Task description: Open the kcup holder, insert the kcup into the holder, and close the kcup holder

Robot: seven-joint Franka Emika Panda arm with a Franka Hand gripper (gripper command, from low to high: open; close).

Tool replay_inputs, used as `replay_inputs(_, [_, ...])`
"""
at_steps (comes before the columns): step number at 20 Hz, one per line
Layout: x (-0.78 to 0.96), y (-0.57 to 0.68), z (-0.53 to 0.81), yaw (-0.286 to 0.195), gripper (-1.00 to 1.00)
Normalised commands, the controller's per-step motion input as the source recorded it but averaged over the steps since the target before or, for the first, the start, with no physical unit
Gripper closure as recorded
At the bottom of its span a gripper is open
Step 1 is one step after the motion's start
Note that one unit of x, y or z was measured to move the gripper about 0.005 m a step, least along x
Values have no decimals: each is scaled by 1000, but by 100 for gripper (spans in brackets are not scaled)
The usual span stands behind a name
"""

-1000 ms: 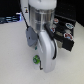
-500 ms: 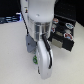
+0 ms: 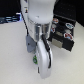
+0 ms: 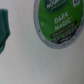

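Observation:
The kcup (image 4: 59,20) fills much of the wrist view as a round green lid with a pale rim, lying on the white table. In the exterior view the kcup (image 3: 35,60) is only a small green spot beside the white arm. The arm's white body covers most of my gripper (image 3: 38,53), which hangs low over the table right by the pod; its fingers cannot be made out. The kcup holder (image 3: 64,31), a black boxy unit, stands behind the arm on the exterior view's right. Whether it is open does not show.
A dark teal shape (image 4: 4,31) sits at the edge of the wrist view; what it is I cannot tell. Dark objects (image 3: 10,20) line the back on the exterior view's left. The white table (image 3: 12,60) spreads around the arm.
The arm has swung lower and nearer the camera in the exterior view. The green spot of the pod shows at about the same height in the picture as one second ago.

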Motion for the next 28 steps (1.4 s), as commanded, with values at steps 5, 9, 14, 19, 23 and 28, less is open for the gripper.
replay_inputs(5, [-67, -22, -123, -19, -100])
replay_inputs(9, [-29, 0, -230, 0, -100])
replay_inputs(14, [23, -62, -126, -22, -100])
replay_inputs(19, [138, -53, -17, -39, 100])
replay_inputs(23, [86, -7, 0, -25, 100])
replay_inputs(28, [54, 5, 3, -20, 100])
